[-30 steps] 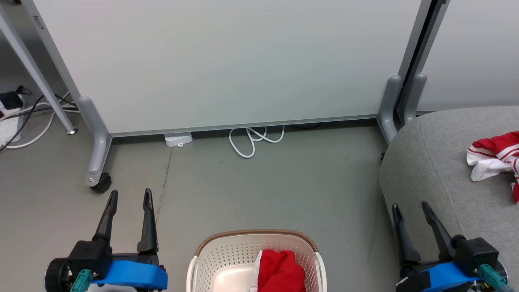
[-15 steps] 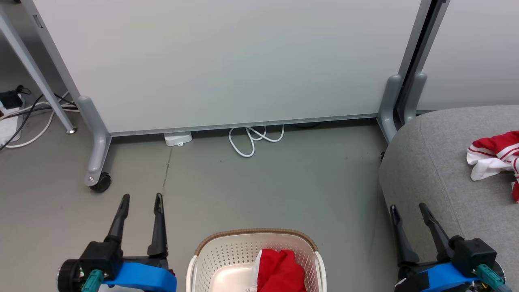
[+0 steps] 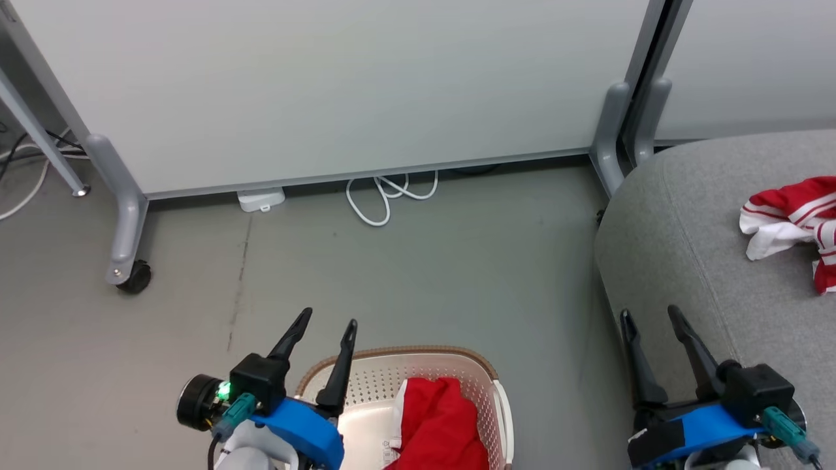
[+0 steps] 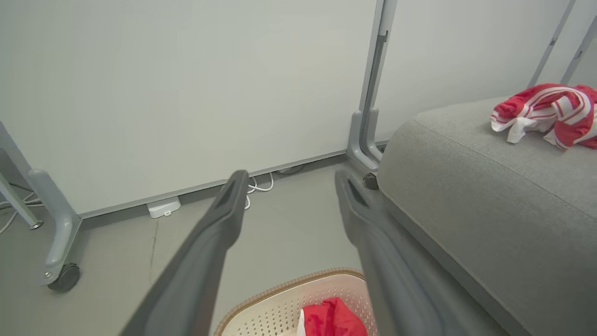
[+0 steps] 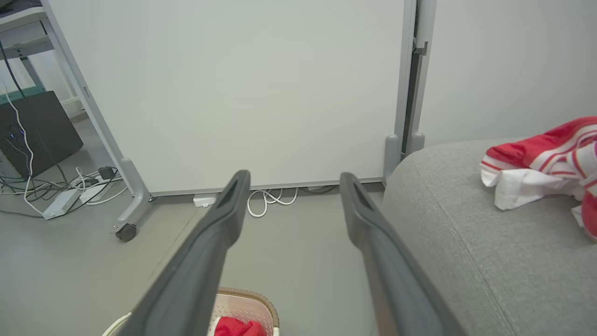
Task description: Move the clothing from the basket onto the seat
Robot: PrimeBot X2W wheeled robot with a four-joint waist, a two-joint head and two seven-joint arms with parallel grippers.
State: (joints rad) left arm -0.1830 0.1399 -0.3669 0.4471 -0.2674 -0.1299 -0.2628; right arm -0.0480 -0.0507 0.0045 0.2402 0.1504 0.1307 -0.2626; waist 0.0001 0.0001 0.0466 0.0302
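One red garment [image 3: 439, 424] lies crumpled in the cream basket [image 3: 392, 365] at the bottom centre of the head view. Its red fabric [image 4: 331, 319] also shows low in the left wrist view. A second red and white striped garment [image 3: 790, 219] rests on the grey seat [image 3: 686, 248] at the right. My left gripper [image 3: 326, 321] is open and empty, its fingers over the basket's left rim. Beside the seat's front edge my right gripper [image 3: 650, 314] stands open with nothing in it.
A white partition panel [image 3: 339, 85] on grey wheeled legs [image 3: 127, 261] stands behind the bare floor. A looped white cable [image 3: 385, 196] and a small white box [image 3: 261, 199] lie at its base. Cables and a power strip [image 5: 60, 200] lie at the left.
My left gripper has moved right, from the open floor to the basket's left rim. The head camera has shifted a little, so the scene sits higher and further left. The right gripper has hardly moved.
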